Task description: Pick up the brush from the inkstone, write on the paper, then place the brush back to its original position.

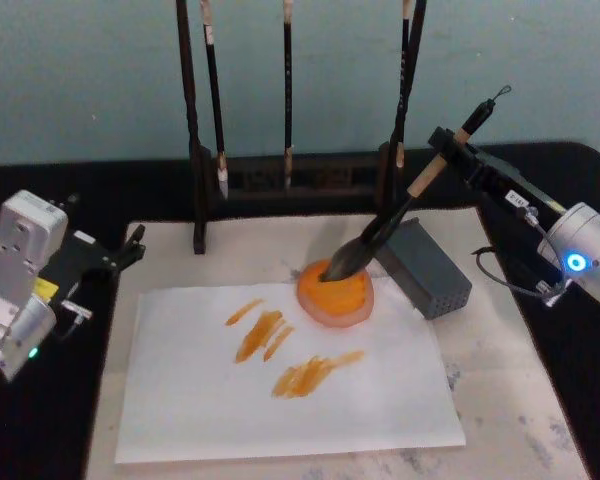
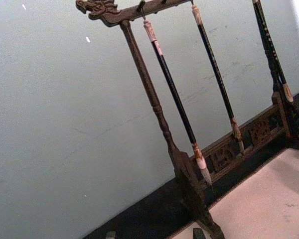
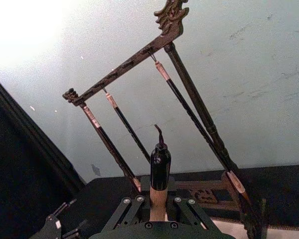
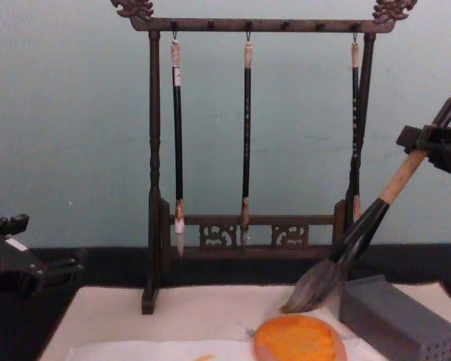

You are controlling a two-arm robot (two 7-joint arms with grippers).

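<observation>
The brush (image 1: 395,215) leans steeply, its tan handle clamped in my right gripper (image 1: 448,152), which is shut on it above the table's right side. Its bushy dark bristles (image 4: 312,289) point down at the far rim of the orange inkstone (image 1: 337,295); I cannot tell whether they touch it. In the right wrist view the handle (image 3: 158,201) rises between the fingers, ending in a black cap. The white paper (image 1: 210,400) lies in front of the inkstone with several orange strokes (image 1: 280,355) on it. My left gripper (image 1: 130,250) rests open at the table's left edge, away from everything.
A dark wooden brush rack (image 4: 248,26) with three thin hanging brushes stands at the back of the mat. A grey perforated block (image 1: 430,268) sits just right of the inkstone, under the brush handle. The pale mat (image 1: 520,400) extends to the right of the paper.
</observation>
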